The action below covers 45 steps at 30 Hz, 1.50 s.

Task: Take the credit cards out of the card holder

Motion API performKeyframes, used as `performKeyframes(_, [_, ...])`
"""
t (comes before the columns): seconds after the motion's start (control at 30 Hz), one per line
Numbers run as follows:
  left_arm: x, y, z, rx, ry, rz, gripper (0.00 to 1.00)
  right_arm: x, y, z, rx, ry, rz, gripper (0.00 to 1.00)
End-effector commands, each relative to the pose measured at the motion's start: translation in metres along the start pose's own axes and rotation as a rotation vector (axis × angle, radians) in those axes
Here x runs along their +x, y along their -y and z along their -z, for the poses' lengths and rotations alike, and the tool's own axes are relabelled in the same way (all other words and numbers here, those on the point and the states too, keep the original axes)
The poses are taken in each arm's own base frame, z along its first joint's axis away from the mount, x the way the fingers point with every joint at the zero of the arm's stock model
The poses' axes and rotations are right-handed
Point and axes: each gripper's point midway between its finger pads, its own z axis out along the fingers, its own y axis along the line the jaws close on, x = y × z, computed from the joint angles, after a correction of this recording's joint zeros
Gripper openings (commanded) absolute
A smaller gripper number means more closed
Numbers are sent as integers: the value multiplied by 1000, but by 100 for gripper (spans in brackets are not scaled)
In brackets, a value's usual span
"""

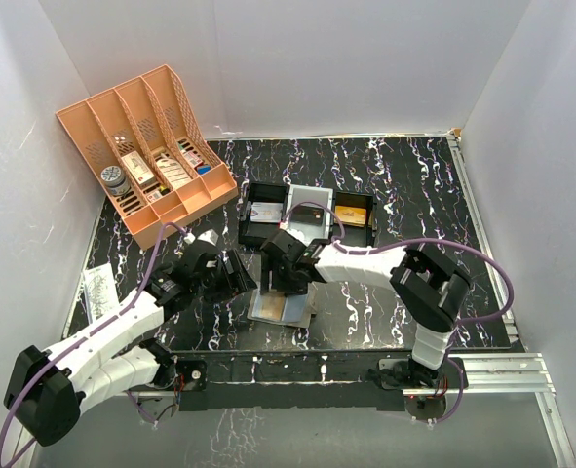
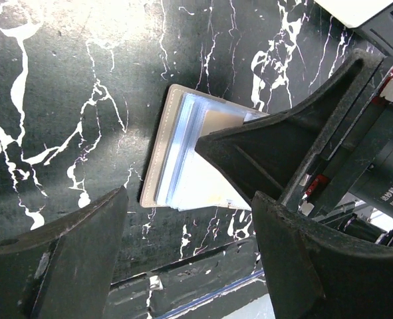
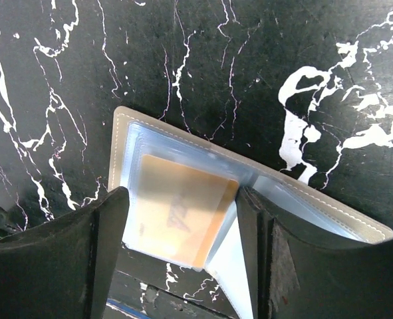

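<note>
Top external view puts the card holder point(image 1: 278, 310) open and flat on the worktop point(image 1: 414, 195), close to the near edge and about midway between the two arm bases, with both wrists bent down over it. Start at the left: your left end effector point(image 2: 189, 226) hangs just beside the holder's left border with its jaws wide apart and nothing between them, so it is free to act as a clamp. I would bring one jaw down on that bare stitched border and press it to the worktop, because a wallet this light will probably slide along with any card you drag. Next to the right, the holder itself is a thin grey-brown cover with pale stitching round the rim. It is lined with glossy, blue-tinted clear sleeves that overlap like shingles; expect them to be slippery and to cling to plastic. One orange card point(image 3: 176, 212) sits inside a sleeve, seen through the film, with a faint mark across its face. Whether more cards lie under the other sleeves I cannot tell. Your right end effector point(image 3: 183, 199) is directly over that card, jaws parted to either side of it and gripping nothing, though the left wrist view shows one jaw low on the sleeves, seemingly touching. Work the card towards the sleeve's open edge with a flat, light push, and pinch only once a free margin shows. The black tray point(image 1: 264, 187) lies on the far side of the holder.
</note>
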Motion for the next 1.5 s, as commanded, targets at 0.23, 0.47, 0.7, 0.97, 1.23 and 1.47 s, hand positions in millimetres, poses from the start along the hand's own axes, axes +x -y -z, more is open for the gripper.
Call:
performKeyframes(0.23, [-8, -19, 11, -85, 72, 46, 73, 14, 26, -21, 235, -19, 59, 69])
performKeyframes(0.47, [-7, -19, 10, -81, 65, 44, 73, 19, 21, -25, 236, -19, 72, 66])
performKeyframes(0.7, [-6, -9, 8, -32, 53, 22, 73, 22, -1, -19, 37, -44, 27, 63])
performKeyframes(0.97, [-6, 8, 6, 61, 38, -10, 73, 22, -8, -16, -64, -69, 0, 64])
performKeyframes(1.23, [16, 26, -1, 190, -80, -56, 64, 26, 0, -18, -78, -93, -32, 65])
performKeyframes(1.47, [36, 33, -9, 276, -172, -66, 53, 28, 6, -20, -64, -101, -38, 65])
